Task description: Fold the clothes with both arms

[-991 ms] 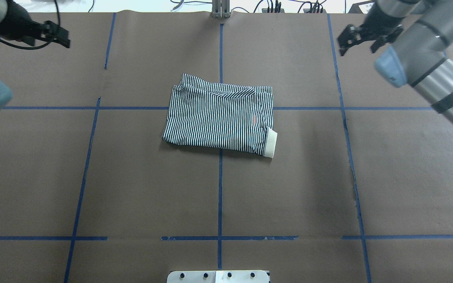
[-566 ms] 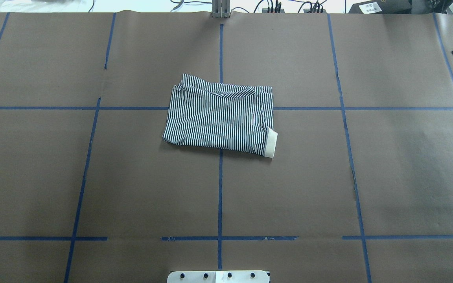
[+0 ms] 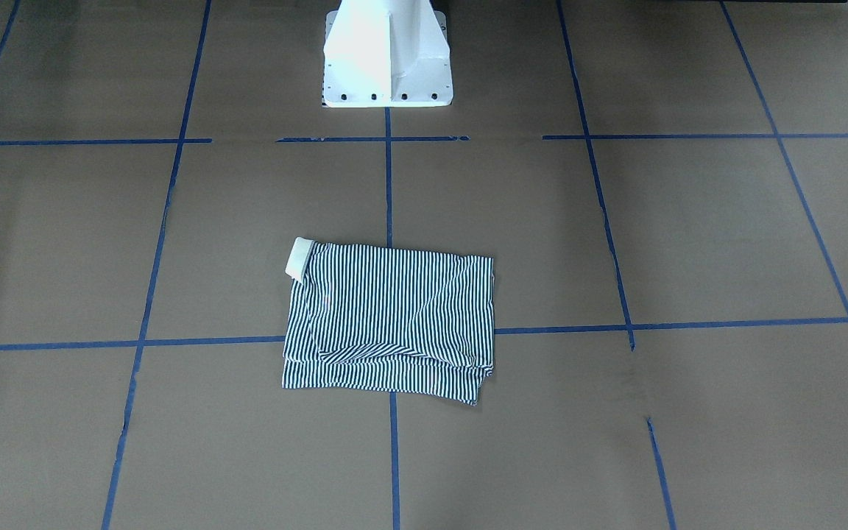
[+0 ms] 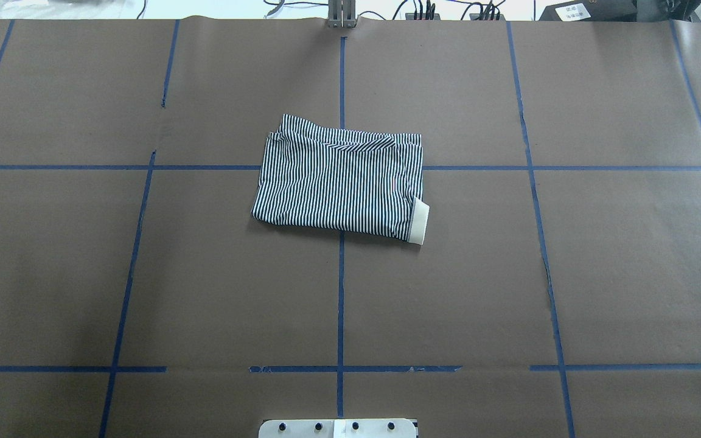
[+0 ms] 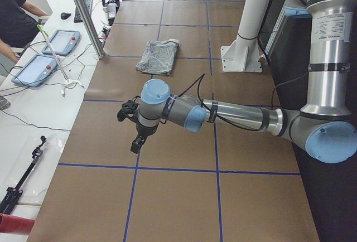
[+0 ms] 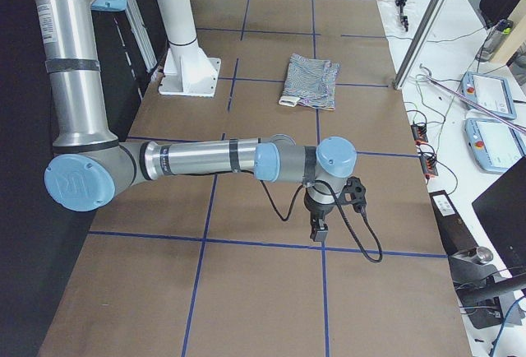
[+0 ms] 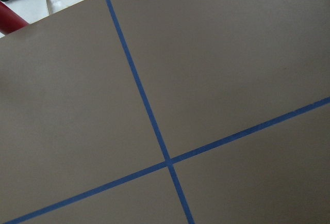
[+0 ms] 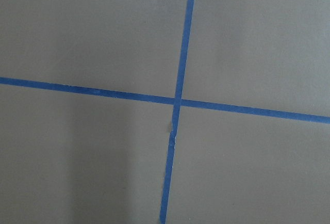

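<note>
Brown paper-covered table marked with a blue tape grid. White bench along the side far from the white pedestal, carrying cables and two tablet-like pendants. Person in a dark top at that bench.

Left gripper: seen only in the side view, pointing down over bare paper, well off to the pedestal's left-arm side. Jaws open; nothing seen in it. Right gripper: same story, well off to the pedestal's right-arm side, just above a tape line, jaws open. Neither wrist view shows fingers, only paper and a tape cross, plus a red object and a black tool at the table's edge in the left one.

Left arm and right arm stretched low and flat outward from the pedestal.

Polo shirt folded into a rough rectangle, flat on the paper straight out from the pedestal, across the centre tape line, well apart from both grippers. Cream band at a pedestal-side corner.

Label on left upper arm: print too small to read.
</note>
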Motion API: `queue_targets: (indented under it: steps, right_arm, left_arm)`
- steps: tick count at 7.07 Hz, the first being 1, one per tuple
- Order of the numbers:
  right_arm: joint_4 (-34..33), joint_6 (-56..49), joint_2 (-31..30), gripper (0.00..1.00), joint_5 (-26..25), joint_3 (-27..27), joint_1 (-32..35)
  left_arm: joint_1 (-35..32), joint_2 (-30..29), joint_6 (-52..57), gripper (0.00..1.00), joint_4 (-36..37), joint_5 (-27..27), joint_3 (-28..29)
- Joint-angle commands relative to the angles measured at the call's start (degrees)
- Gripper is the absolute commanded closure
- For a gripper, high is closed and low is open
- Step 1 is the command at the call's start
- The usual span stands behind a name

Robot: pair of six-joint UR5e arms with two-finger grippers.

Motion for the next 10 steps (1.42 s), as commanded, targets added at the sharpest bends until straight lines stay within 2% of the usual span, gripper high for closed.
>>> queue_targets:
  steps: [1, 2, 3, 4, 6, 8, 9, 10]
  right_arm:
    - [3.31, 0.89, -1.67, 0.00, 0.27, 0.57, -0.13]
    - [3.31, 0.89, -1.58, 0.00, 0.27, 0.30, -0.13]
    - [3.31, 0.89, -1.67, 0.00, 0.79, 0.30, -0.13]
    - [3.31, 0.89, -1.75, 0.00, 2.98, -0.05, -0.13]
    - [3.40, 0.72, -2.80, 0.00, 5.97, -1.36, -0.13]
    - [7.16, 0.63, -3.16, 0.00, 5.64, -4.16, -0.13]
    - [12.49, 0.63, -4.73, 0.00, 5.37, -5.49, -0.13]
    - [14.63, 1.85, -4.66, 0.00, 5.37, -5.67, -0.13]
  left_arm:
    - [0.05, 1.11, 0.26, 0.00, 0.84, 0.15, 2.10]
    - [-0.04, 1.55, 0.44, 0.00, 1.02, 0.15, 3.76]
    - [0.05, 1.03, 0.44, 0.00, 4.85, 0.15, 4.21]
    - [0.05, 0.77, 0.52, 0.00, 8.20, -0.20, 3.78]
    - [0.05, 0.68, 0.52, 0.00, 9.29, -0.29, 4.57]
    - [0.05, 0.68, 0.61, 0.00, 9.20, -0.38, 4.66]
    - [0.05, 0.76, 0.61, 0.00, 9.20, -0.38, 4.48]
    - [0.05, 0.85, 0.61, 0.00, 9.20, -0.38, 4.65]
